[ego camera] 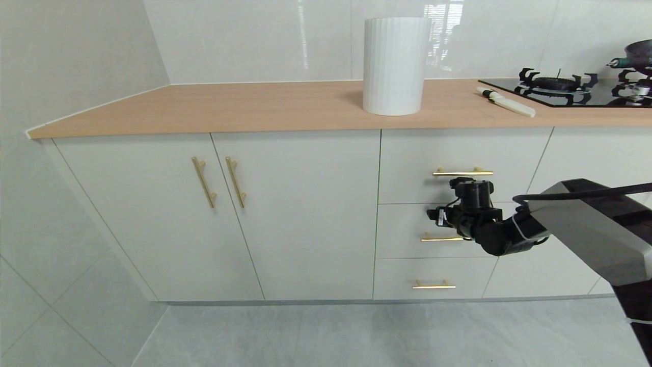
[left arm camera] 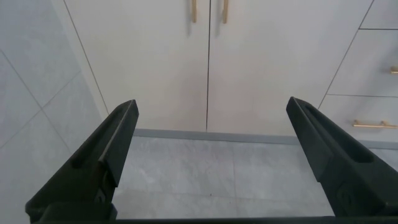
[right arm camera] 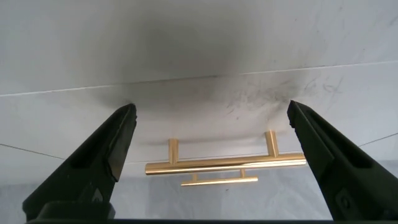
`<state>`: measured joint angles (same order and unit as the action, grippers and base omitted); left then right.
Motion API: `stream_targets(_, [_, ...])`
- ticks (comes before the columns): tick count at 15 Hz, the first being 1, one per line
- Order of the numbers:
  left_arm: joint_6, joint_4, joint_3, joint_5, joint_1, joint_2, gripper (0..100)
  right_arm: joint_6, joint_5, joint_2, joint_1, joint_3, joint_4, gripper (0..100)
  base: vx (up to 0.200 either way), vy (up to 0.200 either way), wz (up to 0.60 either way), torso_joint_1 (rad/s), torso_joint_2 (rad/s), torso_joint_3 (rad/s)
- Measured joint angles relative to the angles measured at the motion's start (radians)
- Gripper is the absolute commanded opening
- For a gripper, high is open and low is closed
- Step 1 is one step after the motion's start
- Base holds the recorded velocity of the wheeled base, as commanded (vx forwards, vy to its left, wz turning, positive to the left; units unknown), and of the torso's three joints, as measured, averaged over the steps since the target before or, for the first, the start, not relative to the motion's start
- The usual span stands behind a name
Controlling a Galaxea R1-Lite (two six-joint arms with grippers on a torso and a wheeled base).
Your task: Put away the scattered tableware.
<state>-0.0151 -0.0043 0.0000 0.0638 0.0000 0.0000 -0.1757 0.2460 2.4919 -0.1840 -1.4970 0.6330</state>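
A white utensil with a dark band on its handle (ego camera: 505,102) lies on the wooden countertop (ego camera: 254,104), right of a tall white ribbed container (ego camera: 395,65). My right gripper (ego camera: 467,189) hangs below the counter, close in front of the drawer stack. It is open with nothing between its fingers. In the right wrist view, my right gripper (right arm camera: 211,115) frames a gold drawer handle (right arm camera: 227,165) on a white drawer front. My left gripper (left arm camera: 211,107) is open and holds nothing, low over the grey floor before the double cabinet doors (left arm camera: 208,56).
A black gas hob (ego camera: 575,89) with a pan sits at the counter's right end. Three drawers with gold handles (ego camera: 462,173) stack under the container. Double doors with vertical gold handles (ego camera: 219,181) stand to their left. A tiled wall closes the left side.
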Motion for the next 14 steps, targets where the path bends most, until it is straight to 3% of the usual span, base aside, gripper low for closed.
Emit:
stream_targets(5, [0.0,0.0,0.0,0.0,0.0,0.0,100,-0.032,0.023,-0.129,0.009,0.09,0.033,100,0.0,0.0,0.0,0.0,0.0,0.0])
stream_targets(10, [0.0,0.0,0.0,0.0,0.0,0.0,100,-0.005,0.041,-0.559,0.005,0.417,0.049,100,0.0,0.0,0.0,0.0,0.0,0.0])
stream_targets(14, [0.0,0.0,0.0,0.0,0.0,0.0,100,0.126,0.06,-0.957,0.004,0.695,0.039,100,0.0,0.0,0.0,0.0,0.0,0.0])
